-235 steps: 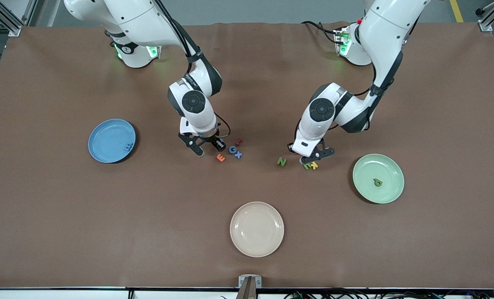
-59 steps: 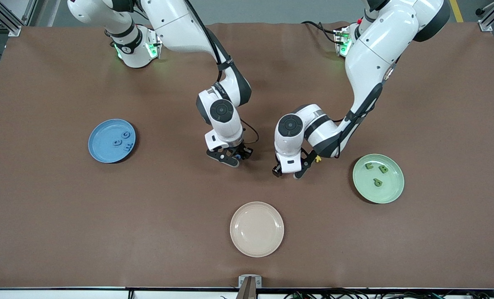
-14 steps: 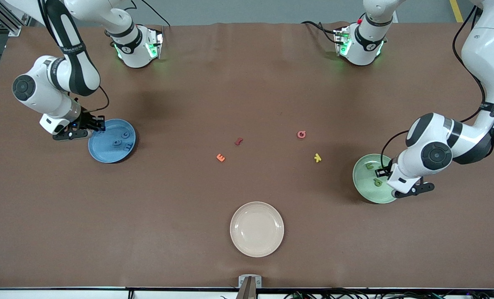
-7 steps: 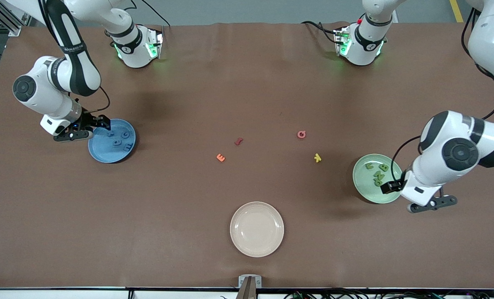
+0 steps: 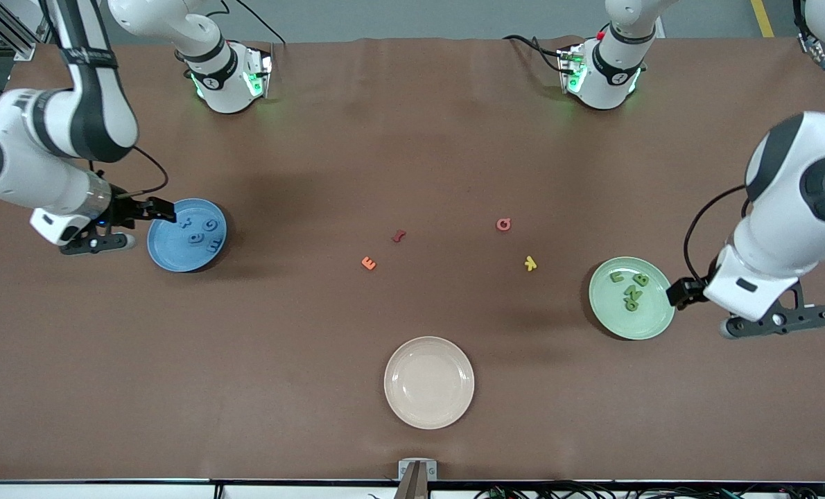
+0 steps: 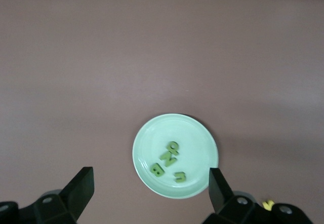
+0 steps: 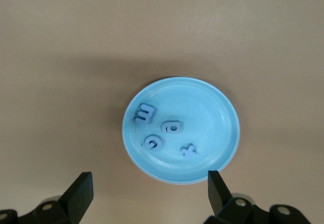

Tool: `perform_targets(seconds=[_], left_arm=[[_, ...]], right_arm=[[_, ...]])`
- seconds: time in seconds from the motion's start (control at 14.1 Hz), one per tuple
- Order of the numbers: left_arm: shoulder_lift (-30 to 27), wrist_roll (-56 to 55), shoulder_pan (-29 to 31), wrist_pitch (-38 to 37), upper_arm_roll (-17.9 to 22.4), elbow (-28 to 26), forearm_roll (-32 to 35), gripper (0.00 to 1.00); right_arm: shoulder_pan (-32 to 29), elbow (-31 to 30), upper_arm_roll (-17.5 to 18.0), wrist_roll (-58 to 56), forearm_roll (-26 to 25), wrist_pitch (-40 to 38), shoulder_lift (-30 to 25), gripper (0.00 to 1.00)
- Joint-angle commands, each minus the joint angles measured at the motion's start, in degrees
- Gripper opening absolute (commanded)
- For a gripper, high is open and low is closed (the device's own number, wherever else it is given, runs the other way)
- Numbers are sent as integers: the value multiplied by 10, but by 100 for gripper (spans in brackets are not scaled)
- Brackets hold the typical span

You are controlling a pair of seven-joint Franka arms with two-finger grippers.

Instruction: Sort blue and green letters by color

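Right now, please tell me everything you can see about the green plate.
The green plate is round, pale green and glossy, with a shallow raised rim. It lies flat on the brown table, toward the left arm's end. Four small dark green letters lie loosely grouped on it. Nothing grips it; the open left gripper hangs beside its edge.

The brown table (image 5: 412,138) carries a blue plate (image 5: 170,255) at nine o'clock, a green plate (image 5: 610,312) at three, a cream plate (image 5: 429,382) at six, and loose letters (image 5: 368,263) near centre.
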Motion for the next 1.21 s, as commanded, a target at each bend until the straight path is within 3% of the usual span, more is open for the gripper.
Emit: perform_targets(seconds=[0.0, 0.14, 0.21, 0.36, 0.57, 0.71, 0.92, 1.14], left_arm=[[-16, 11, -3, -21, -29, 16, -2, 100], [-36, 16, -20, -30, -23, 16, -9, 100], [-53, 26, -28, -31, 2, 17, -34, 100], [-110, 93, -76, -30, 113, 24, -117, 100], [-201, 170, -211, -31, 360, 18, -280, 100], [-228, 225, -283, -58, 473, 15, -335, 100], [-269, 263, -344, -115, 576, -13, -401, 100], [-321, 276, -346, -115, 591, -79, -419, 100]], right_arm=[[-8, 132, -2, 9, -6, -103, 57, 100], [-10, 175, -2, 10, -5, -112, 73, 100], [-22, 191, -2, 9, 1, -111, 80, 100], [-25, 209, -1, 8, 0, -110, 88, 100], [-32, 237, -1, 7, 2, -105, 92, 100], [-24, 249, -1, 11, 1, -108, 92, 100], [-24, 254, -1, 30, 13, -113, 92, 100], [-24, 254, -1, 43, 17, -139, 90, 100]])
